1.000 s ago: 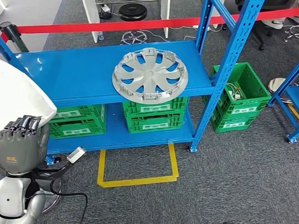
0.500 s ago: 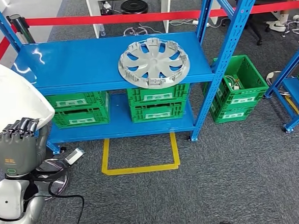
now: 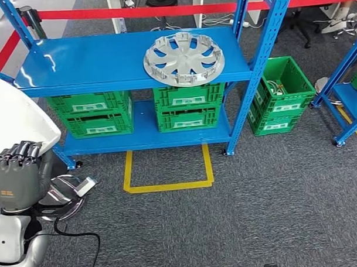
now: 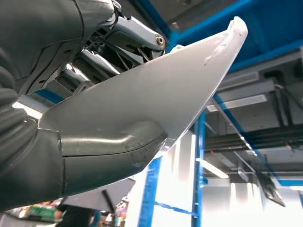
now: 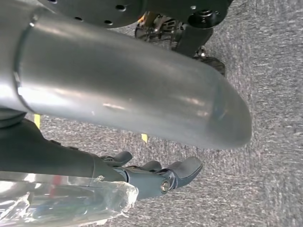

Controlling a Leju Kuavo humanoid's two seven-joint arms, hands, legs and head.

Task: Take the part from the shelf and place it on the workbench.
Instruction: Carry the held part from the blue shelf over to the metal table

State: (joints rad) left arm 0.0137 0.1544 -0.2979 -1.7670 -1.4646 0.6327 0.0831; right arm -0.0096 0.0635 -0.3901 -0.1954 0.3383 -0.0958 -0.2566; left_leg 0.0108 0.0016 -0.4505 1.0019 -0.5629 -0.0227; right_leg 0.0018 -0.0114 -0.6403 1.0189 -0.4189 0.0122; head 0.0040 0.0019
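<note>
Because the left robot hand (image 3: 20,174) is clamped on a large white panel (image 3: 16,118) — in the left wrist view its thumb lies along one face of the panel (image 4: 150,113) and its darker fingers reach over the other — that panel is, I judge, the part taken from the shelf (image 3: 121,59), carried low beside the robot's body. No tabletop is in view, so the placing is not yet done.

The chief risk is a slip: the hold sits near one edge of a broad, smooth, curved sheet, and most of it overhangs beyond the fingers, so a jolt could lever it out of the grasp. A second risk is a knock, since the panel's far edge lies close to the near corner of the blue shelf and could catch on an upright post.

The right robot hand (image 5: 168,177) hangs toward the carpet, fingers loosely curled with nothing in them; whether it counts as closed I cannot tell.

Well ahead of the left robot hand, a silver wheel cover (image 3: 183,58) lies flat on the upper shelf board, with green crates (image 3: 187,107) below it and another green crate (image 3: 281,95) on the floor beyond the post. Just below the hand, a black cable (image 3: 78,236) and a small grey device (image 3: 83,186) are fixed to the robot's left arm and move with it. A yellow floor marking (image 3: 169,183) and a red barrier tape (image 3: 132,11) lie farther off.
</note>
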